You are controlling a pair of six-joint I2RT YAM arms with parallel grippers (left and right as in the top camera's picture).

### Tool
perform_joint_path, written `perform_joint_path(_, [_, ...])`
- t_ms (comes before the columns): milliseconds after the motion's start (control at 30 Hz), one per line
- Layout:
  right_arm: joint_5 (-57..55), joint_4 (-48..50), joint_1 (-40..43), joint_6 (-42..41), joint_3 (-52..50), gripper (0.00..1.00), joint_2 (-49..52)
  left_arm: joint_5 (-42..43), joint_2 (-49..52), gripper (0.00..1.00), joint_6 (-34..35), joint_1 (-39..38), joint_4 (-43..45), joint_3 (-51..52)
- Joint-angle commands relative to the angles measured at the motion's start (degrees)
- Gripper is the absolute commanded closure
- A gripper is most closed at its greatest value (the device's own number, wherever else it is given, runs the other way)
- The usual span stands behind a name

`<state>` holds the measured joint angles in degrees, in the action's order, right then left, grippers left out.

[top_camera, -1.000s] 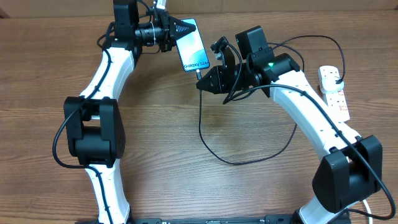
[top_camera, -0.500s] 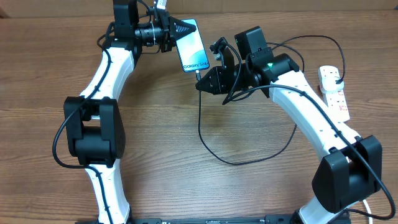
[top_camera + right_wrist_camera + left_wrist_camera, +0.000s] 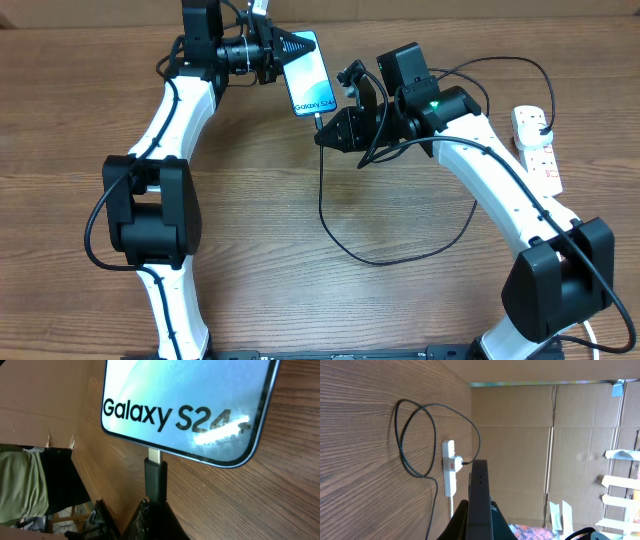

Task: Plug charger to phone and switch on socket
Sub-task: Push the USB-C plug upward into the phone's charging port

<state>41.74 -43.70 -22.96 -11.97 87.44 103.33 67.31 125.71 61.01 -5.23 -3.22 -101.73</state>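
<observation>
The phone (image 3: 312,72) sits at about 12 o'clock of the worktop (image 3: 250,260), pinched near its upper end by the left pincer (image 3: 292,47). At the phone's 6 o'clock end, the right pincer (image 3: 327,132) is clamped on the charger (image 3: 322,190) just behind its connector tip (image 3: 155,456).

In the right wrist view the tip meets the phone's bottom edge at the port, but a band of bare metal shows. I judge the plugging-in to be under way and probably not fully seated, though the angle makes that hard to be sure of.

The cable loops across the worktop to 3 o'clock, where its plug (image 3: 458,462) sits in the socket (image 3: 536,148), so that end looks done. What is left is to push the tip home and then press the red switch (image 3: 448,465), whose position I cannot read.
</observation>
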Motion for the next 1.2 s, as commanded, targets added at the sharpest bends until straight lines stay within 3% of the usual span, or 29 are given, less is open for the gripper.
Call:
perform_joint_path(0, [-0.85,0.74,0.11,0.48,1.57,0.96,-2.08,4.07,-0.37,0.96,-2.47,-0.09,0.2,-0.52])
perform_joint_path(267, [-2.29,0.35,0.11,0.48,1.55,0.96,-2.08,2.89,-0.37,0.96,-5.75,-0.37,-0.33,-0.52])
perform_joint_path(933, [-3.34,0.76,0.22,0.46,1.53,0.96,-2.05,2.84,-0.37,0.96,-5.29,-1.18,-2.78,-0.52])
perform_joint_path(1167, [-7.32,1.18,0.22,-4.44,1.53,0.96,-2.05,3.5,-0.37,0.96,-4.83,-1.09,-2.75,-0.52])
